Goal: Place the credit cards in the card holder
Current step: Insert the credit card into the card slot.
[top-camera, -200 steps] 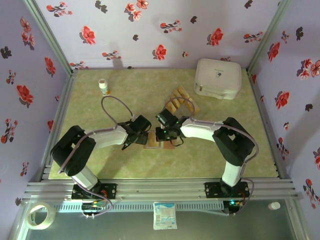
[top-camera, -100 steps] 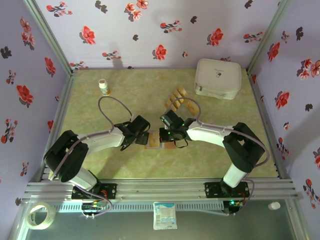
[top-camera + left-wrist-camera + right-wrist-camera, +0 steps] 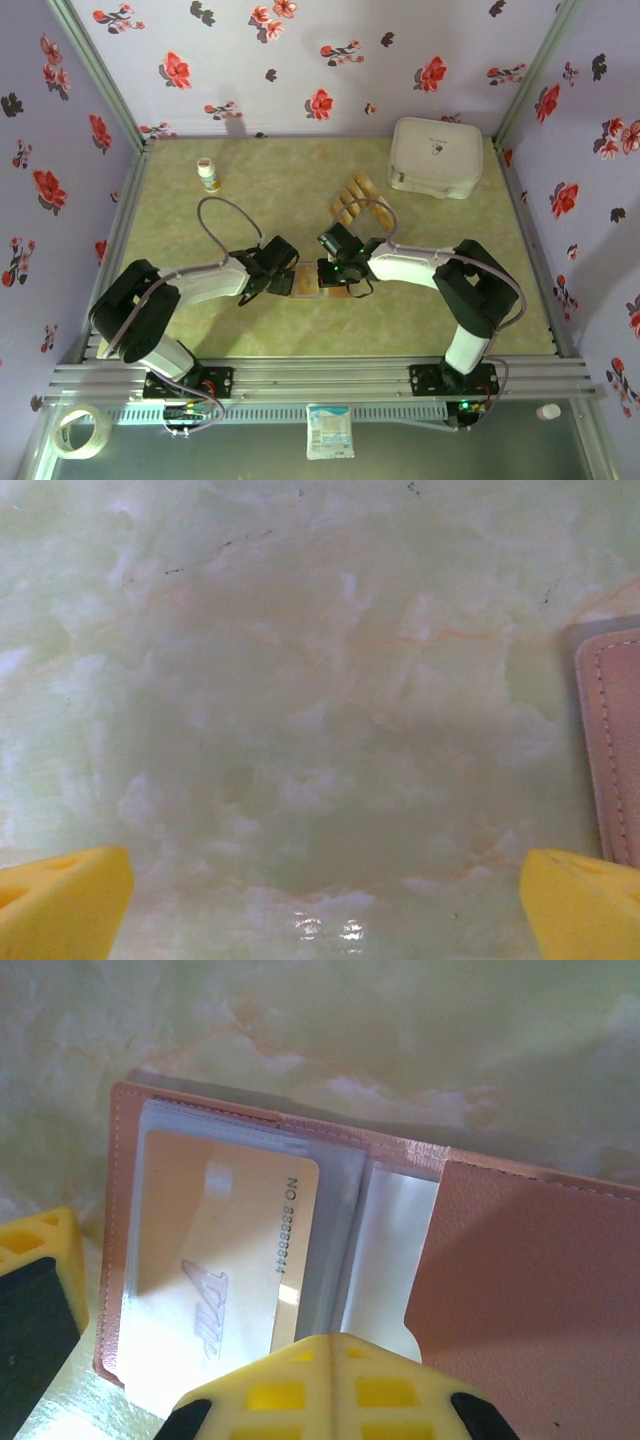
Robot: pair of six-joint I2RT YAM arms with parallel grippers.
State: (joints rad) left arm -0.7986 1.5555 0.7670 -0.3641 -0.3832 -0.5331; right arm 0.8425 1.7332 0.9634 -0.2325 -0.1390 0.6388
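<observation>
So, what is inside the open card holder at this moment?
Inside the card holder, one credit card sits in a clear sleeve on one half; the sleeve beside it looks empty. The shut right gripper covers the lower edge, so anything there cannot be seen.

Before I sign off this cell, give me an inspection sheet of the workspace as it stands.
Surface: green marbled table.
Job's things: card holder lies open, one card in its clear sleeve; loose credit cards in a row beyond it.
Clutter: white box, small bottle.
Grippers: left gripper open over bare table; right gripper shut over the card holder.
Cables: grey cable loop on each arm.
Surroundings: floral walls; tape roll and packet on the front ledge.
</observation>
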